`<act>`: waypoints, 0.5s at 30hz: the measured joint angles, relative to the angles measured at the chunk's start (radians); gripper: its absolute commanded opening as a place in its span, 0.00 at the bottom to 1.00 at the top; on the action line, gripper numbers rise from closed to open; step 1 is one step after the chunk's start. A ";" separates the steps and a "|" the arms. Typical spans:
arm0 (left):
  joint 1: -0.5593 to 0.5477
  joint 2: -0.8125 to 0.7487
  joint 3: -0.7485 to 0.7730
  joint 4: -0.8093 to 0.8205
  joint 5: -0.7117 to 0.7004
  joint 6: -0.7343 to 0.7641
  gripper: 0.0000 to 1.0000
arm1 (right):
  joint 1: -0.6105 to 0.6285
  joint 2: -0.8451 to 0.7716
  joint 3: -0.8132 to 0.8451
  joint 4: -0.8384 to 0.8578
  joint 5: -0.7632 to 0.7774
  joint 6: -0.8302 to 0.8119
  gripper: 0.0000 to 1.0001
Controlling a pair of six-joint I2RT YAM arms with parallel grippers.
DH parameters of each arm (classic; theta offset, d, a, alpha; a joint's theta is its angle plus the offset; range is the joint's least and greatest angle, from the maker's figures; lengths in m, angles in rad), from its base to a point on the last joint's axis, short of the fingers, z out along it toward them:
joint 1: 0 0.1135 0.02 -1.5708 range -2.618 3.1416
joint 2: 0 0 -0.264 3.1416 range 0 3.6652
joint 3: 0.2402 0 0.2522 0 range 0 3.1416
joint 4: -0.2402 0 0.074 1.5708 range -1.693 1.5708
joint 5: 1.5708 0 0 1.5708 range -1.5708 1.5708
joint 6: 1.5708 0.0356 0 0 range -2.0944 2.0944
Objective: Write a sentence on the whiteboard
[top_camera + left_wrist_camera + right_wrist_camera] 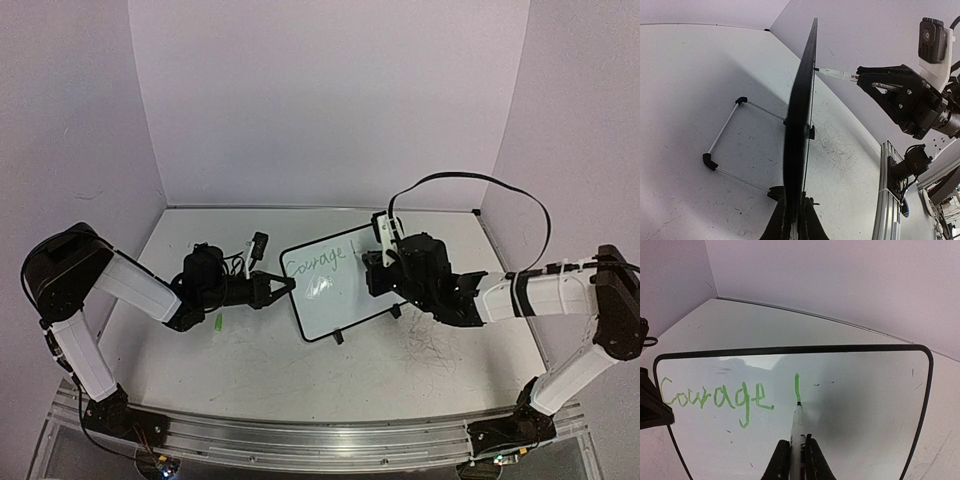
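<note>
Standing upright on the table (250,370), the whiteboard (345,295) rested on its feet. The left gripper (795,220) was clamped tight on the whiteboard's left edge, pinching it between its fingers. Facing the whiteboard's front, the right gripper (797,450) was closed on a marker (797,427), whose tip met the whiteboard at the foot of a green stroke. The sentence (715,397) read "Courage" plus that stroke, near the whiteboard's top. A green piece (217,322) lay left of the whiteboard.
</note>
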 measured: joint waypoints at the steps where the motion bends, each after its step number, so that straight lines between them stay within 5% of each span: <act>1: 0.000 -0.001 0.000 0.000 0.000 0.000 0.00 | 0.002 -0.002 -0.004 0.000 0.000 0.003 0.00; 15: 0.000 -0.005 0.000 -0.003 0.002 0.004 0.00 | 0.008 -0.052 -0.044 0.005 0.052 0.028 0.00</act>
